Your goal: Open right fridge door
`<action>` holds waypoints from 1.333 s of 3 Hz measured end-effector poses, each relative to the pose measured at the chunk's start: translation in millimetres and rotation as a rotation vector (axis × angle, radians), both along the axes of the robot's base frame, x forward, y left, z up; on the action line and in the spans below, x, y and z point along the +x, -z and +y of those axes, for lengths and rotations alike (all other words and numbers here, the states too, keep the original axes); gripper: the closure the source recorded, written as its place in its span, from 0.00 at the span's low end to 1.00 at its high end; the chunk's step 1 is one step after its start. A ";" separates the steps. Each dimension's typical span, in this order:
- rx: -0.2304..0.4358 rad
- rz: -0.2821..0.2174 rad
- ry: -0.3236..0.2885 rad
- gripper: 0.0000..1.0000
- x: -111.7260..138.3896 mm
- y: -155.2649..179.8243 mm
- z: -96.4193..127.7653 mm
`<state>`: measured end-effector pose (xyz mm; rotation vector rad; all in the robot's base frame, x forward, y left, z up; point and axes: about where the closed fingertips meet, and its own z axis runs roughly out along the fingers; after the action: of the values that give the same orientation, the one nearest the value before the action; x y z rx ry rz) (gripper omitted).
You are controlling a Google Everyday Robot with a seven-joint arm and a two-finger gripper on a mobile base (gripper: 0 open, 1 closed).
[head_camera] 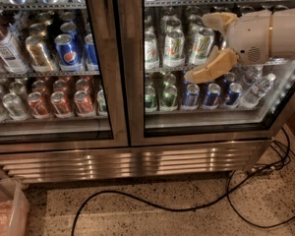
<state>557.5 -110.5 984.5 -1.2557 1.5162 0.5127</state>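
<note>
The right fridge door (201,134) fills the right half of the frame, flush with the left door (102,58) at the centre seam. In the upper right, the hand (197,47) hangs in front of its glass, the two tan fingers (211,69) spread wide and holding nothing. Cans and bottles line the fridge (137,161) shelves. A black cable (187,209) loops across the speckled floor below.

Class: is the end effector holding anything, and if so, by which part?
Nothing is held. The end effector is in front of the glass of the right fridge door, fingers apart, nothing between them.
</note>
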 end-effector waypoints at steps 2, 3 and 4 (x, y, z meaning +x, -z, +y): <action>0.112 -0.095 -0.130 0.00 8.7 -12.7 33.9; 0.169 -0.120 -0.179 0.19 16.3 -13.5 49.7; 0.202 -0.128 -0.212 0.27 20.3 -13.5 58.7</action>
<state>577.8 -51.8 998.0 -1.2716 1.1998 0.6920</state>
